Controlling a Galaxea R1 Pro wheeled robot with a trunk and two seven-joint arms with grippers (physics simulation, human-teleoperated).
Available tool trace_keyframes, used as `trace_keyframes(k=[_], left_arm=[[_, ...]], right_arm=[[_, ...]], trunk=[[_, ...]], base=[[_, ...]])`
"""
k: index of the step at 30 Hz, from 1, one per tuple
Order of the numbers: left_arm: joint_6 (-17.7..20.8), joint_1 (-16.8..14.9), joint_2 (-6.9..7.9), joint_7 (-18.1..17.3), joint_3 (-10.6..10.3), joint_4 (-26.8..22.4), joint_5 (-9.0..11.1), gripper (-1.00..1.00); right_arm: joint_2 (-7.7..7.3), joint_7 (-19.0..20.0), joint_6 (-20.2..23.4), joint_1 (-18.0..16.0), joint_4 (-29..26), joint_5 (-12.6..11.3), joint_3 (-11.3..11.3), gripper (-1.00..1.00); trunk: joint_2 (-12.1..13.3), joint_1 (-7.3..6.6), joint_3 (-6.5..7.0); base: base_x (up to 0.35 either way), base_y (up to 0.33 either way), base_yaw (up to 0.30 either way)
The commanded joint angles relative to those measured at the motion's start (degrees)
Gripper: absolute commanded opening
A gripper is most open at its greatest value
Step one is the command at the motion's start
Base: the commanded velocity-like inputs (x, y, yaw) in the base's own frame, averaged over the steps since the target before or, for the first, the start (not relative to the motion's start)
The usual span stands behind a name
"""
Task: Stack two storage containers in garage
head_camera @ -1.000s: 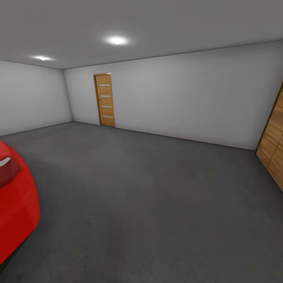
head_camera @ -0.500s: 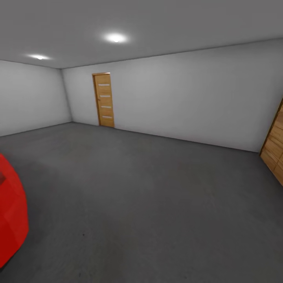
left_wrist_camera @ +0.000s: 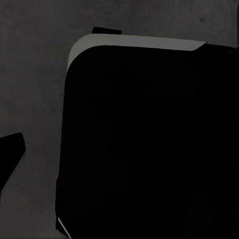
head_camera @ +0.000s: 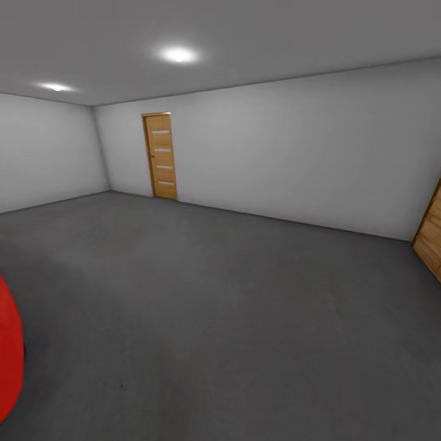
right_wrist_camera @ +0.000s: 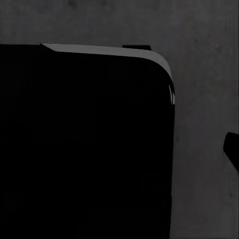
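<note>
In the garage with nothing in my grippers' reach — no container to steer by

I see the dark grey floor (head_camera: 233, 306) running to pale walls, a narrow wooden door (head_camera: 160, 156) far ahead, plank doors (head_camera: 432, 236) off to my right and a red car body (head_camera: 9, 349) close at my left. My wrist cameras look down past dark rounded bodywork (left_wrist_camera: 149, 144) at concrete, so I cannot tell whether my fingers are spread or pressed together. Neither storage container is anywhere I look — which arm is nearer, or how a box's long axis lies, I cannot judge from here

Two wooden doors (head_camera: 160, 156), two ceiling lights (head_camera: 178, 55), one red car (head_camera: 8, 349)
</note>
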Motion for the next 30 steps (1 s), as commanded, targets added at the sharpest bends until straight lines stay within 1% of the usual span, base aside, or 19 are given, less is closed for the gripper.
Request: trace_keyframes(k=[1, 30], left_arm=[[-0.14, -0.01, -0.02, 0.04, 0.05, -0.01, 0.49, 1.0], [-0.14, -0.01, 0.07, 0.04, -0.03, -0.05, 0.49, 1.0]], right_arm=[[0.01, -0.02, -0.29, -0.03, 0.09, -0.03, 0.04, 1.0], [0.01, -0.02, -0.29, -0.03, 0.09, 0.01, 0.04, 1.0]], trunk=[[-0.02, 0.03, -0.04], [-0.02, 0.03, -0.04]], base=[[0.321, 0.0, 0.0], [0.321, 0.0, 0.0]])
